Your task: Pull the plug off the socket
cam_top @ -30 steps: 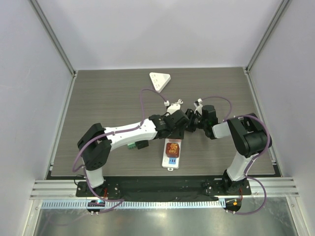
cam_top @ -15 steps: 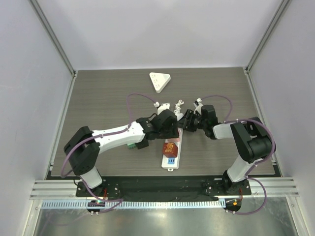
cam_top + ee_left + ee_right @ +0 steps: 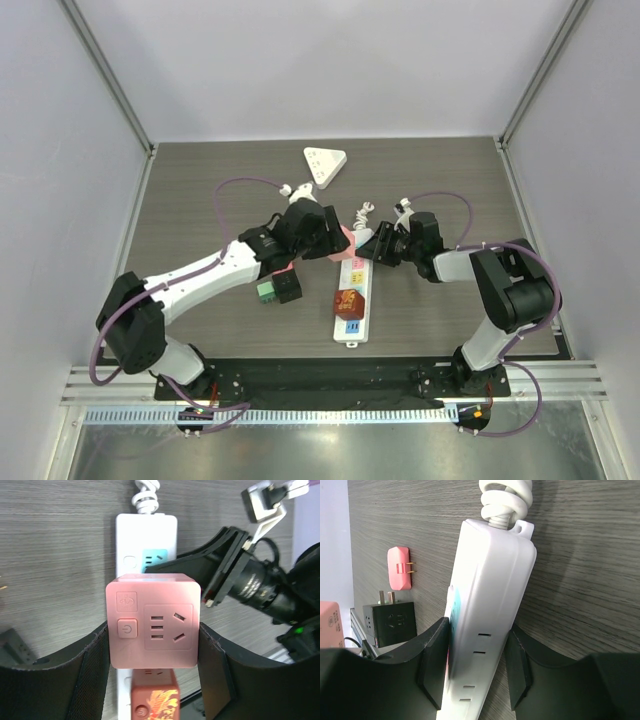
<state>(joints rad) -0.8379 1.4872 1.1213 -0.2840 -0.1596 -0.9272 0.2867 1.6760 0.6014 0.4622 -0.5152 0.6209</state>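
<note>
Extraction step, judged all but complete. Laid near-to-far on the grey wood-grain surface [image 3: 200,200]: a white power strip [image 3: 351,325], pinched at its far end by the right tool [image 3: 476,660], pads flush against both long sides. Held by the strip's far end in the left tool [image 3: 152,652], pressed together on two opposite faces: the pink cube plug [image 3: 152,621]. Seemingly clear of its socket already, going by the gap between cube and strip in the left wrist view; prongs hidden, so not certain. Next move, as a judgement: keep the strip pinned, raise the cube straight up without tilt, then carry it well clear.

Materials and shapes, in descending size:
- Surface: matte, dark grey, fine straight grain.
- Power strip: long bar of glossy white plastic with rounded edges, teal socket inserts, small slots along the side, ribbed white cord [image 3: 506,500] at the far end.
- Tool pads: black, with a woven-looking face.
- Pink cube plug: satin plastic, rounded corners, socket holes and a square power button on the upper face.
- Triangular socket block [image 3: 325,163]: white, rounded corners, far centre, well apart.
- Red adapter [image 3: 348,302]: boxy, orange leaf print, seated on the strip nearer than the cube.
- Black adapter [image 3: 390,616] and small pink plug [image 3: 399,575] with brass pins: loose, left of the strip.
</note>
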